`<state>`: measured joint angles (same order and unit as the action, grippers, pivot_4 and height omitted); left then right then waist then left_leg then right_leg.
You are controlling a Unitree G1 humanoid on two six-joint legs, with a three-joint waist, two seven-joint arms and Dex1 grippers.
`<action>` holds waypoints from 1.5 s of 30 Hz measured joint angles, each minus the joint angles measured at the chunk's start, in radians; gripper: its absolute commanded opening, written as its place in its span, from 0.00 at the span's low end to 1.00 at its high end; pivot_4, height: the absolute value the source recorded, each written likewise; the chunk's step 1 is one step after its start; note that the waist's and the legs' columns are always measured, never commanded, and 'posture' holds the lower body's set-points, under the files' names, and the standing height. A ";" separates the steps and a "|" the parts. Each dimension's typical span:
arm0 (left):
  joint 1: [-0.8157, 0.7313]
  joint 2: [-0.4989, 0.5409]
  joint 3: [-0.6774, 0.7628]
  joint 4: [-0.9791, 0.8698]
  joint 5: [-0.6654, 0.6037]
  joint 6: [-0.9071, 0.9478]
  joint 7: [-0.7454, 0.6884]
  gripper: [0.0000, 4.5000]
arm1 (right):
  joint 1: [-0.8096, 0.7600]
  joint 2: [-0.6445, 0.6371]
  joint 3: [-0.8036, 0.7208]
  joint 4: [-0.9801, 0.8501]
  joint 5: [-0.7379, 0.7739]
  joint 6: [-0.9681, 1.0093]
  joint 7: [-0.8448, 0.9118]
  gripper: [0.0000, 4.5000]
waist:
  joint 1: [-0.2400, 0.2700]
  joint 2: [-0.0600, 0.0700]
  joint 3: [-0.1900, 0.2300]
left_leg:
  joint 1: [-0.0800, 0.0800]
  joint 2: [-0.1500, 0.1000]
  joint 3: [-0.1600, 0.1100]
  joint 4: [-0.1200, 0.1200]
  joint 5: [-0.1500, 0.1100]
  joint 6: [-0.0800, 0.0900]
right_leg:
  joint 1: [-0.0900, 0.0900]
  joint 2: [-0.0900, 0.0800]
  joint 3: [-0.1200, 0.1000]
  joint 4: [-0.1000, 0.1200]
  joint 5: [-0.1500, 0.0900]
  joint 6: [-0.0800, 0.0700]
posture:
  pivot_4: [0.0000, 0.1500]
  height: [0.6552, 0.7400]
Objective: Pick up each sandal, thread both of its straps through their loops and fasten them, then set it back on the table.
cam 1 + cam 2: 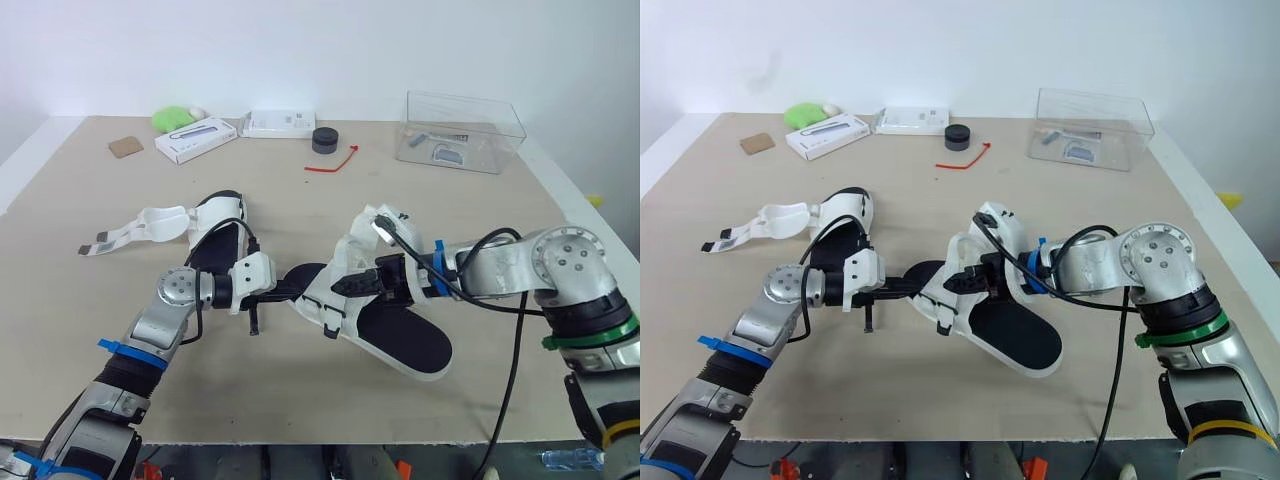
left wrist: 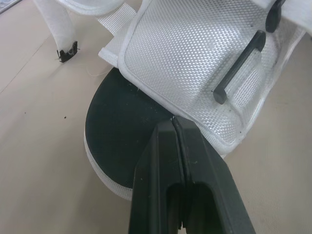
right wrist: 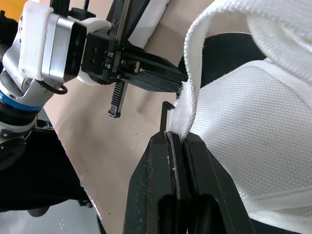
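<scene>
The sandal (image 1: 405, 340) is at the middle of the worktop (image 1: 300, 400), and it is held from both sides. The right pincer (image 3: 175, 137) is clenched on the edge of a white strap (image 3: 189, 83). The left pincer (image 2: 174, 120) is clenched too, with its tips touching the rim of the mesh flap (image 2: 195, 58); whether fabric is caught there cannot be told. For a good threading, the strap should be held taut by the right pincer, and the flap should be steadied, not dragged, by the left one. The strap is better gripped close to its tip before the loop is aimed at, since a loose end is likely to fold. A second sandal (image 1: 215, 235), straps open, lies further left
</scene>
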<state>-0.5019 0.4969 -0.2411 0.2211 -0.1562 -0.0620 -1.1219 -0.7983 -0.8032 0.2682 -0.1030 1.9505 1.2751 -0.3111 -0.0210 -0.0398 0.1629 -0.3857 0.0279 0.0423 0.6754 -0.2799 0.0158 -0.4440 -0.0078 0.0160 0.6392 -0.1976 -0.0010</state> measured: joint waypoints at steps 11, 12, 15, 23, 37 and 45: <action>-0.001 -0.004 -0.004 -0.001 0.000 -0.002 0.001 0.00 | 0.006 -0.054 0.001 -0.051 0.000 -0.008 0.028 0.16 | 0.000 0.000 0.000 | -0.001 -0.001 0.000 0.000 0.000 0.000 | 0.000 0.000 0.000 -0.001 0.000 0.000 | 1.00 1.00; -0.001 -0.004 -0.004 0.000 0.000 -0.002 0.001 0.00 | -0.001 -0.071 0.001 -0.057 0.000 0.000 0.040 0.22 | 0.000 0.000 0.000 | -0.001 -0.001 0.000 0.000 0.000 0.000 | 0.000 0.000 0.000 -0.001 0.000 0.001 | 1.00 1.00; -0.001 -0.002 -0.004 0.002 0.000 -0.001 0.000 0.00 | -0.033 -0.107 0.001 -0.066 0.000 0.017 0.073 0.51 | 0.000 0.000 0.000 | 0.000 0.000 0.000 0.000 0.000 0.000 | 0.000 0.000 0.000 -0.002 0.000 0.001 | 1.00 1.00; -0.002 -0.003 -0.004 0.003 0.000 0.000 0.000 0.00 | -0.007 -0.227 -0.053 -0.102 -0.046 0.071 0.259 0.99 | 0.001 0.000 0.000 | 0.000 0.000 0.000 0.000 0.000 0.000 | 0.001 0.000 0.000 -0.002 -0.002 0.003 | 1.00 1.00; -0.015 0.009 0.002 0.027 0.003 0.002 -0.017 0.00 | 0.197 -0.141 -0.118 -0.153 -0.500 0.014 0.622 0.99 | 0.000 0.003 -0.003 | 0.001 0.002 0.000 0.000 0.001 0.001 | 0.002 0.005 0.001 -0.002 -0.002 0.005 | 1.00 1.00; -0.010 0.016 0.002 0.016 0.003 0.004 -0.020 0.00 | 0.193 -0.118 -0.103 -0.119 -0.813 -0.086 0.820 0.99 | 0.000 0.004 -0.003 | 0.002 0.001 0.001 0.000 0.001 0.001 | 0.001 0.004 0.001 -0.002 -0.002 0.005 | 1.00 1.00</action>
<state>-0.5117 0.5133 -0.2396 0.2367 -0.1530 -0.0583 -1.1424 -0.6055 -0.9209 0.1655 -0.2219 1.1380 1.1896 0.5090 -0.0212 -0.0355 0.1598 -0.3835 0.0287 0.0431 0.6756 -0.2792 0.0171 -0.4426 -0.0033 0.0169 0.6372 -0.1996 0.0040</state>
